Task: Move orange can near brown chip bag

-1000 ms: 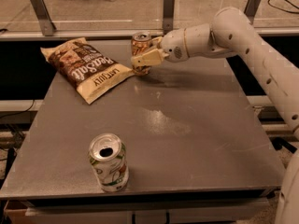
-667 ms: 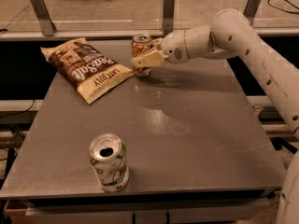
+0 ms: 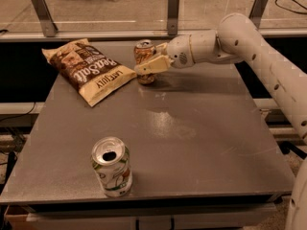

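A small orange-brown metallic drink can with a silver top [image 3: 143, 51] stands upright near the far edge of the flat grey worktop [image 3: 201, 128], about midway along it. The pale two-finger gripper [image 3: 144, 67] reaches in from the right edge on a white jointed arm [image 3: 249, 47]. Its fingers [image 3: 153, 65] are opening around the can's body, one crossing its front. Just beside the can, towards the far left corner, a flat brown and cream crinkly chip bag with white lettering [image 3: 88, 71] lies on the worktop, its nearest corner almost touching the can. A white and green drink can with an opened top [image 3: 112, 167] stands upright at the near edge, left of centre, well apart from the others.
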Tool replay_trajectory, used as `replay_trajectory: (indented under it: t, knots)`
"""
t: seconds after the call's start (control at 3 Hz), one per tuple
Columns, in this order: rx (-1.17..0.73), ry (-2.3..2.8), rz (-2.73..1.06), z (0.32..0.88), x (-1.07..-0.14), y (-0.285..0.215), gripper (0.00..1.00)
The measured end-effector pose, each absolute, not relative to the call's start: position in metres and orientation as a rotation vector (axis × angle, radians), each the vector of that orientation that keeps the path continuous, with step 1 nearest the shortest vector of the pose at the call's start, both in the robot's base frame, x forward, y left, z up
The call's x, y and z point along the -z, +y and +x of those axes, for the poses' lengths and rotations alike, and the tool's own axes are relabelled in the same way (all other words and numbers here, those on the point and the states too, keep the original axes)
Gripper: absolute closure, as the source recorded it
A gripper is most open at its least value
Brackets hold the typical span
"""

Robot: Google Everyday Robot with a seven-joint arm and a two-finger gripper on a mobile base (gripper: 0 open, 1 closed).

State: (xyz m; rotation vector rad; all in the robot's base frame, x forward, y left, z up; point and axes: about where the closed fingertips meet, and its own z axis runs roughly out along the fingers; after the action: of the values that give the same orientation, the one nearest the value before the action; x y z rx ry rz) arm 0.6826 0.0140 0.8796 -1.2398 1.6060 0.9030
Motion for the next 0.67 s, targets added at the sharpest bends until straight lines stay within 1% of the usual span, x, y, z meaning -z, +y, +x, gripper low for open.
replay_trajectory:
  t: [0.33,0.67]
  knots:
    - [-0.907,1.602,-1.234,0.68,-0.879,0.012,0.0]
    - [-0.863,1.611,-1.218,0.678,-0.887,-0.008,0.0]
